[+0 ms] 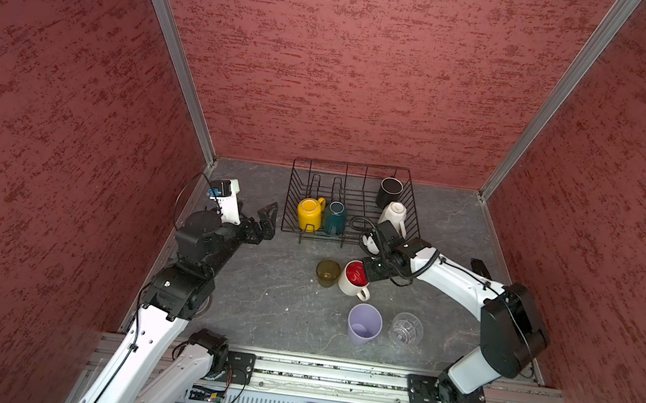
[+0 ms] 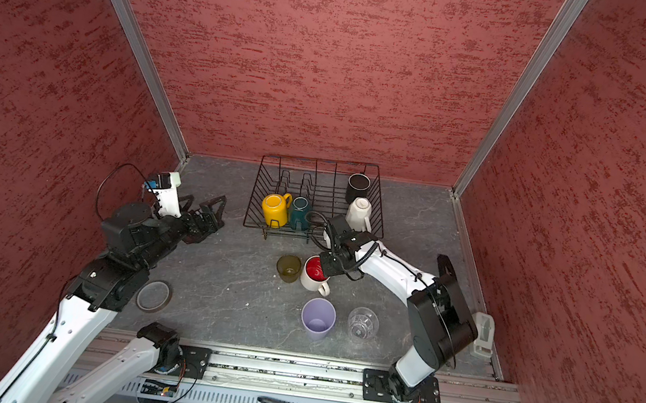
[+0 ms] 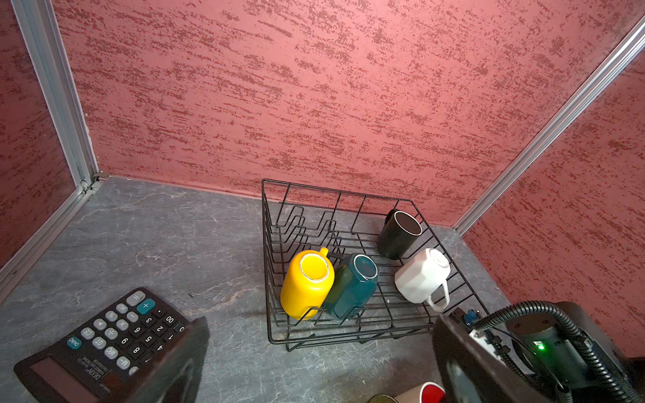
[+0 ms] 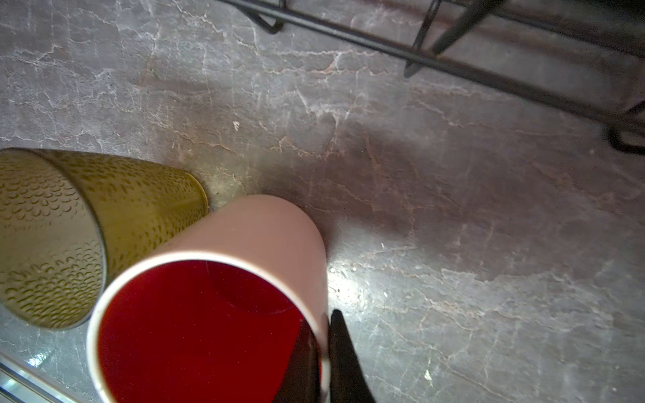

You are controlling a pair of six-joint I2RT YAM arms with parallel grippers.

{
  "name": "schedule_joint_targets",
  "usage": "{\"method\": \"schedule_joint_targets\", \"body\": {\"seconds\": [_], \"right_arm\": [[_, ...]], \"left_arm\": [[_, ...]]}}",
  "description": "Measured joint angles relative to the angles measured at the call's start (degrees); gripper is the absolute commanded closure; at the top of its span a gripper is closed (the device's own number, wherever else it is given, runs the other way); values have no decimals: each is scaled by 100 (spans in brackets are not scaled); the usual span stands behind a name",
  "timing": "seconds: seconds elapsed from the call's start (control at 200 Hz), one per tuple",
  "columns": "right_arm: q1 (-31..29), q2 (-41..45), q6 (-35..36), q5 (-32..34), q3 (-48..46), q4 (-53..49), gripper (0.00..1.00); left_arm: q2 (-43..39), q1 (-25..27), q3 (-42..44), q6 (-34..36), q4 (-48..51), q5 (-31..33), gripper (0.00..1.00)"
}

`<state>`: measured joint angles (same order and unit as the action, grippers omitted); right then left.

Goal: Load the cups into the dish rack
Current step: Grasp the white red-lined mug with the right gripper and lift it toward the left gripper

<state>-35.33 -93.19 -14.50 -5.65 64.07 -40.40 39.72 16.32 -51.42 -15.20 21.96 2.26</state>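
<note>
Sitting in dish rack (image 1: 349, 164), four mugs (image 1: 309, 211)

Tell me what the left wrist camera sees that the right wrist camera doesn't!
Only the left wrist view shows the yellow mug, teal mug, black mug and white mug inside the dish rack, plus a calculator. Only the right wrist view shows the right gripper pinching the wall of the red-lined mug, one finger inside and one outside. Both show that mug, the olive tumbler, some rack wires and the grey table.
</note>
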Motion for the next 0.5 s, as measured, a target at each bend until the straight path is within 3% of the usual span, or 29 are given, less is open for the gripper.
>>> {"method": "schedule_joint_targets", "body": {"seconds": [0.225,0.501], "right_arm": [[2,380,-4,11,90,-428,100],[0,1049,-7,-313,1108,-658,100]], "left_arm": [[-160,-44,173,-4,-11,-9,0],[-234,-271,398,-94,-315,-387,0]]}}
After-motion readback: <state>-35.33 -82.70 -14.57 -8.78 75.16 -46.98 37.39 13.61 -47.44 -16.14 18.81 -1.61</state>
